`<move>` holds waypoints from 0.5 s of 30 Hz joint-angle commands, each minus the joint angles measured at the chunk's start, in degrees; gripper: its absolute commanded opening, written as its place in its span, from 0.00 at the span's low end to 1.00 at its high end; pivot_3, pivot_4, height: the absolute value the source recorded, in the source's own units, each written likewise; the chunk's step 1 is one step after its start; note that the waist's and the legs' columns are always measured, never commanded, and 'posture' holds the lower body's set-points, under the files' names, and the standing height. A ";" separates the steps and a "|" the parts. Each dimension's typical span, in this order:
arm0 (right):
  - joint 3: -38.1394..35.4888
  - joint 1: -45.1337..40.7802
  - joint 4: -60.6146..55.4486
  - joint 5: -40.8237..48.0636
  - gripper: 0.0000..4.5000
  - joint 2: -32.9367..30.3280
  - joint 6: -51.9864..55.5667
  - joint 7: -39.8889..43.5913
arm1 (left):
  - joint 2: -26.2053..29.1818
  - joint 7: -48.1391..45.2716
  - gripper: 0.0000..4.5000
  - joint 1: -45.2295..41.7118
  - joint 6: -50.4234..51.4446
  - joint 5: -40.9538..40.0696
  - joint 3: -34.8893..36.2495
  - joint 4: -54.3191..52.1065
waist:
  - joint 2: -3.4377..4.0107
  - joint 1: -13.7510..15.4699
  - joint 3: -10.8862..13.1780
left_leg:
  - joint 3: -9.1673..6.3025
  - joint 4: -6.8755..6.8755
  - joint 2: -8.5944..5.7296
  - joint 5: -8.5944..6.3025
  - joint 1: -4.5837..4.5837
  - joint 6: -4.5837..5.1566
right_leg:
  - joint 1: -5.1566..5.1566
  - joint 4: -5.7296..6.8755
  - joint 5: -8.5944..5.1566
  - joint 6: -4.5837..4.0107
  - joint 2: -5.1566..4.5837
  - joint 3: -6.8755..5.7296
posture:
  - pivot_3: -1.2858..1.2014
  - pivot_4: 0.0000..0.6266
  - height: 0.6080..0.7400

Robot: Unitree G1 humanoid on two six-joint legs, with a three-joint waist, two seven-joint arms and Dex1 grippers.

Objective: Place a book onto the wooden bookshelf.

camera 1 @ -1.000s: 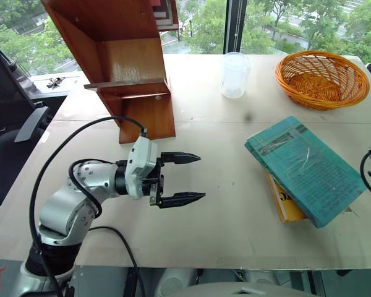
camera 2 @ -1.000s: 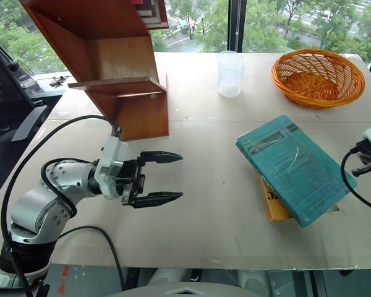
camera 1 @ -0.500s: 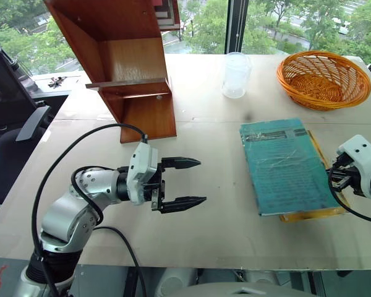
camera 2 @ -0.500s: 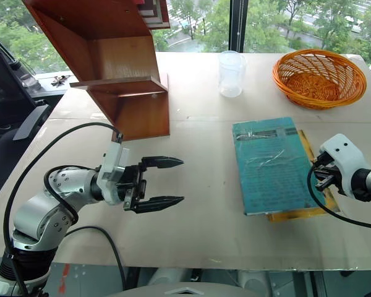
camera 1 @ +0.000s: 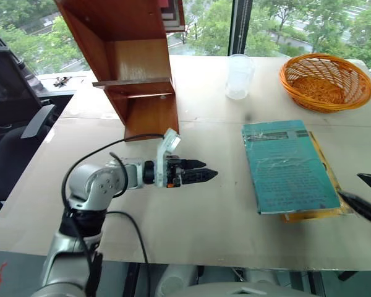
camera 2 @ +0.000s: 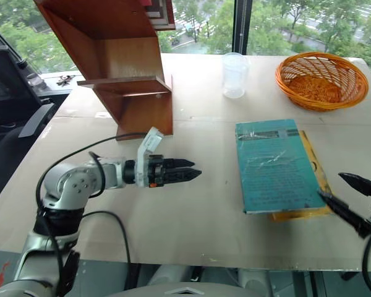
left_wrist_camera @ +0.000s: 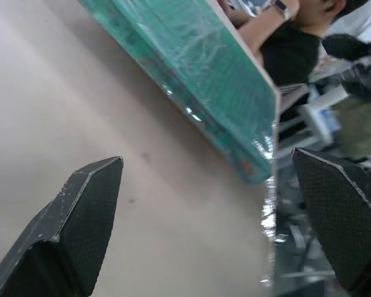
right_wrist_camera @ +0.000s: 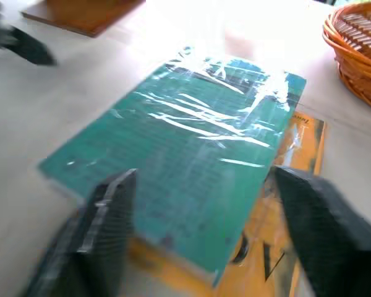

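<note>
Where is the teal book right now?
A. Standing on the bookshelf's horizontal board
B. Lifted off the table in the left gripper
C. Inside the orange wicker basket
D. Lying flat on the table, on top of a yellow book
D: the teal book lies flat on the table, with the yellow book showing beneath its edge, clear of the wooden bookshelf and the wicker basket.

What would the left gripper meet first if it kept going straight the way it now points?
Most likely the near long edge of the flat teal-green book. The left gripper, open, points level across bare table toward it, and its wrist view shows that edge ahead between the fingers. Height is hard to judge, so it could pass just over.
</note>
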 commanded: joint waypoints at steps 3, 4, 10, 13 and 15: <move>-3.98 5.36 3.33 -0.90 0.99 1.65 -11.24 6.53 | -9.68 6.53 1.00 -7.81 8.25 -0.15 2.27 13.55 | -0.04 -0.29 0.00 | -0.04 0.12 0.00 -0.02 -0.02 0.04 | 0.04 0.02 0.01 0.02 0.06 -0.06 | 0.52 0.24 1.00; -3.83 5.82 4.16 -1.06 0.99 1.52 -12.44 6.94 | -11.09 7.54 1.00 -8.84 8.27 0.88 2.20 15.62 | -0.04 -0.41 0.00 | -0.03 0.22 0.00 0.04 -0.04 -0.06 | 0.05 0.02 0.01 0.03 0.06 -0.05 | 0.52 0.24 1.00; -3.77 8.40 6.97 -1.10 0.99 1.41 -17.05 7.91 | -25.82 15.71 1.00 -16.12 2.91 6.15 5.57 32.53 | -0.09 0.26 0.02 | 0.00 0.32 -0.01 0.03 -0.16 -0.07 | 0.04 -0.02 0.03 0.05 -0.16 -0.04 | 0.52 0.24 1.00; -3.07 9.78 5.87 -0.79 0.99 2.28 -18.20 7.07 | -31.40 16.55 1.00 -18.03 -2.66 8.57 6.48 38.32 | -0.12 0.73 0.04 | 0.01 0.34 -0.02 0.03 -0.26 -0.07 | -0.03 -0.05 0.02 0.07 -0.21 -0.04 | 0.52 0.24 1.00; -2.48 10.85 4.84 -0.65 0.99 3.17 -18.90 6.43 | -33.81 15.72 1.00 -18.45 -5.45 9.50 6.80 40.33 | -0.13 1.06 0.04 | 0.04 0.33 -0.02 0.02 -0.26 -0.08 | -0.04 -0.07 0.02 0.08 -0.21 -0.01 | 0.52 0.24 1.00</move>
